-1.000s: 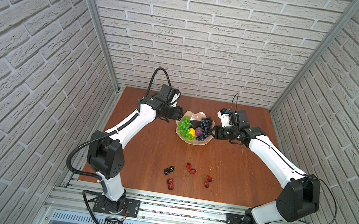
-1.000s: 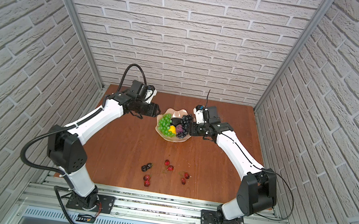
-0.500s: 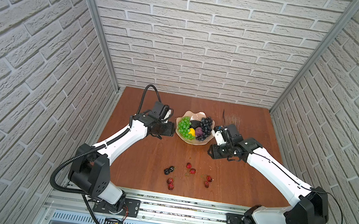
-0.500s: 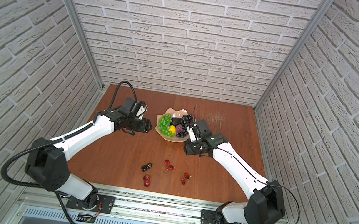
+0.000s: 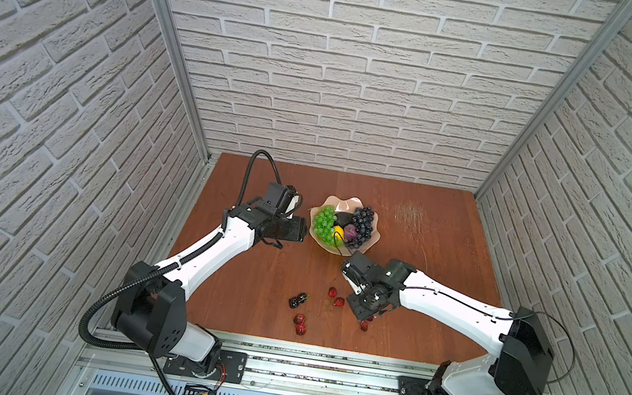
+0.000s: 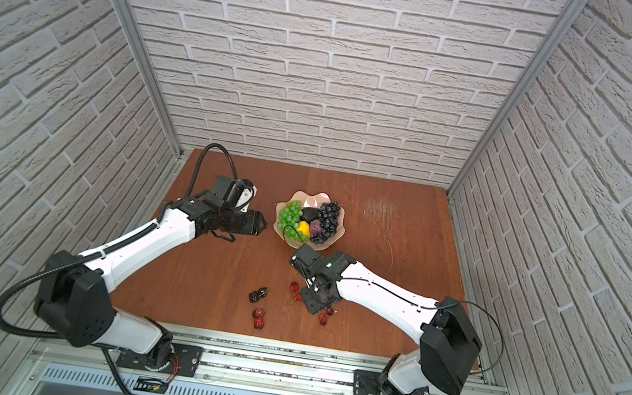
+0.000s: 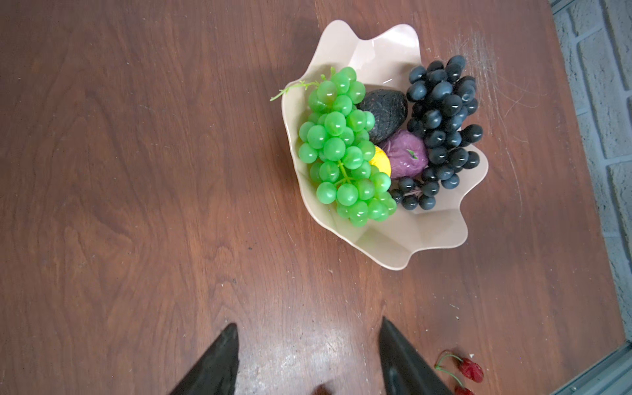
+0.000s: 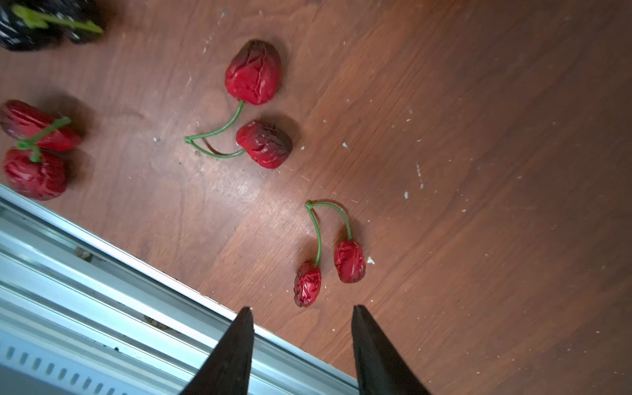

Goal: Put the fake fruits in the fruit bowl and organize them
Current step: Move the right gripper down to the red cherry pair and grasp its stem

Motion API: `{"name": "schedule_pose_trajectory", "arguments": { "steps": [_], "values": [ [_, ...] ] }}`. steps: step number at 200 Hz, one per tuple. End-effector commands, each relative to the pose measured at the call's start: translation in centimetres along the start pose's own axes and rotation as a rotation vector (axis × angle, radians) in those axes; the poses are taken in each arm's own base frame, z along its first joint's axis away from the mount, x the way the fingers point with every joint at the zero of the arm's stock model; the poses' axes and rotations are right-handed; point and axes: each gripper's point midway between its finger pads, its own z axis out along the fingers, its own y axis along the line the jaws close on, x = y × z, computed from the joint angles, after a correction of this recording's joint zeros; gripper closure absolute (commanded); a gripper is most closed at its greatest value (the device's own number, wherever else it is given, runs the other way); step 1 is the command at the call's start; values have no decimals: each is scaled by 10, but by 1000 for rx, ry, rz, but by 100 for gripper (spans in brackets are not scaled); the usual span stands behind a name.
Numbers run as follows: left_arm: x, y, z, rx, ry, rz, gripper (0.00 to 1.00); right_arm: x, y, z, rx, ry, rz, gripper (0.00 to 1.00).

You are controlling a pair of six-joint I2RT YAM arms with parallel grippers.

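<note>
The pale pink fruit bowl (image 5: 341, 201) (image 6: 308, 197) (image 7: 393, 246) stands at the table's back middle. In it lie the green grape bunch (image 7: 342, 150), the dark grape bunch (image 7: 441, 119), the avocado (image 7: 386, 113), the lemon (image 7: 381, 160) and the purple fruit (image 7: 405, 155). Near the front edge lie three cherry pairs (image 8: 349, 260) (image 8: 254, 73) (image 8: 34, 171) and black berries (image 5: 298, 300). My left gripper (image 5: 303, 232) (image 7: 307, 321) hovers open and empty, left of the bowl. My right gripper (image 5: 358, 316) (image 8: 301, 307) is open, just short of the nearest cherry pair.
The aluminium rail (image 8: 102, 273) runs along the table's front edge, close beside the right gripper. Brick-pattern walls close in the table on three sides. A scratched patch (image 5: 408, 215) marks the wood right of the bowl.
Both arms have drawn back from the bowl. The right gripper has swung toward the front edge over the cherries and opened a little; the left has pulled away to the bowl's left.
</note>
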Motion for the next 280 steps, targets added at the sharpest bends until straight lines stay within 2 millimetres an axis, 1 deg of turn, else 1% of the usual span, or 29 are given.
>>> {"name": "schedule_pose_trajectory", "arguments": {
  "steps": [1, 34, 67, 117, 166, 197, 280],
  "values": [
    [-13, 4, -10, -3, -66, -15, 35, 2, 4, 10, -8, 29, -54, 51],
    [-14, 8, -14, -15, -68, -21, 35, -1, 9, 23, -17, 55, -105, 50],
    [-16, 9, -17, -19, -68, -23, 35, 3, 9, 37, -9, 100, -137, 50],
    [-20, 8, -20, -18, -75, -15, 34, 7, 5, 47, 12, 130, -151, 50],
    [-21, 8, -22, -23, -75, -12, 35, 8, 5, 56, -5, 147, -140, 53],
    [-22, 8, -23, -28, -75, -10, 35, 8, 3, 61, -12, 151, -130, 57],
    [-22, 9, -25, -34, -80, -15, 35, 12, 1, 69, -34, 158, -106, 74]
  ]
}}
